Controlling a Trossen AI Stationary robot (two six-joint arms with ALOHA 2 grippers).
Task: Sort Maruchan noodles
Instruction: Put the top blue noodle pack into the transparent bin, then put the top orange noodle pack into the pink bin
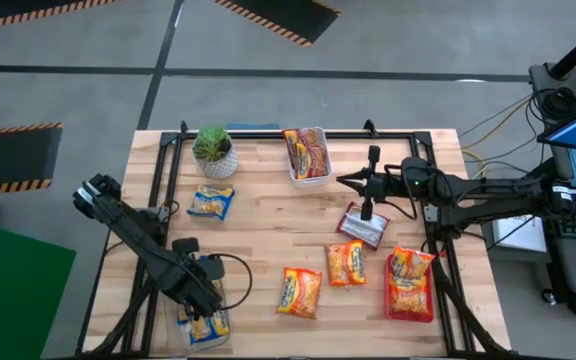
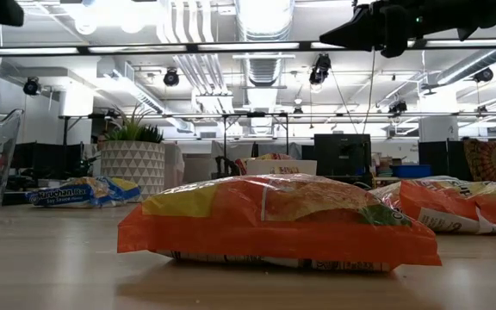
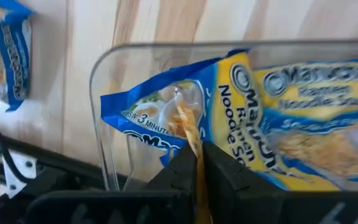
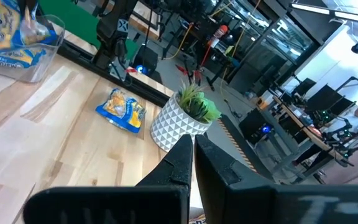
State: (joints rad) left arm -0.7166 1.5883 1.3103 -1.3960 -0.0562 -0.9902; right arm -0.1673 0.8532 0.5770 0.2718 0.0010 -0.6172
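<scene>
Maruchan packets lie on the wooden table. In the high view a blue-and-yellow packet (image 1: 211, 202) lies near the potted plant (image 1: 214, 150), two orange packets (image 1: 300, 292) (image 1: 346, 263) lie near the front, and a red packet (image 1: 363, 226) lies in the middle. My left gripper (image 1: 204, 300) (image 3: 197, 165) is at the near left corner, over a clear bin (image 3: 104, 112) of blue packets, shut on one blue-and-yellow packet (image 3: 166, 118). My right gripper (image 1: 343, 181) (image 4: 191, 152) hangs shut and empty above the table, near the red packet. My left gripper pinches the blue-and-yellow packet between its two fingers at a crinkled yellow fold (image 3: 188, 130) in the wrapper, coming from above. The packet lies tilted within the clear bin's rim, partly on another blue packet (image 3: 316, 118) inside the bin.
A white tray (image 1: 306, 152) at the far edge holds red packets. A red tray (image 1: 410, 290) at the near right holds orange packets. In the low view an orange packet (image 2: 274, 220) fills the foreground. Bare wood lies between the plant and the orange packets.
</scene>
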